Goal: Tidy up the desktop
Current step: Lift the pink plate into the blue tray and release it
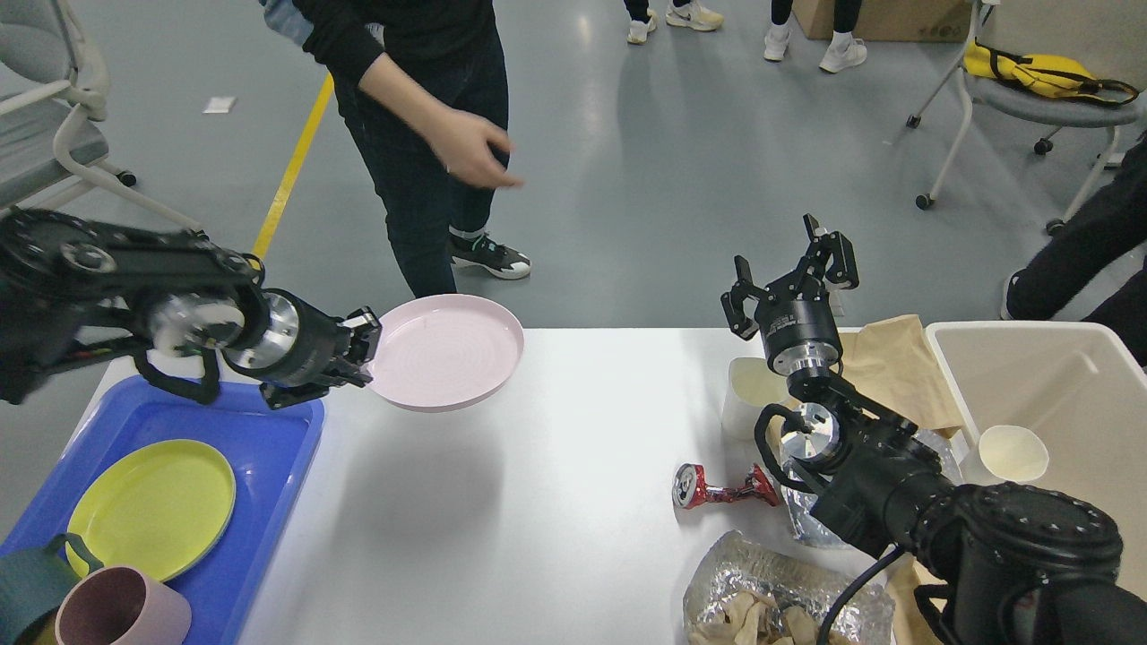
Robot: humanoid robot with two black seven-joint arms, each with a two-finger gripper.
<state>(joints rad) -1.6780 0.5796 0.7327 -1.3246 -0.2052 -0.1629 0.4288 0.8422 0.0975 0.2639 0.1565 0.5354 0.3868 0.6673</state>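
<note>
Two pincers: status below
left pincer (366,345): gripping rim of round pink plastic plate (446,352), held above white tabletop (538,502)
right pincer (789,269): fingers spread, empty

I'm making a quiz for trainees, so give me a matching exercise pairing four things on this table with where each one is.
Things:
1. round pink plate
2. round yellow plate
3. crushed red can
4. white paper cup

Places:
A. in the beige plastic bin
B. lying on the white desktop
C. held up by the left gripper
D. in the blue plastic tray

Pairs: 1-C, 2-D, 3-B, 4-A
</note>
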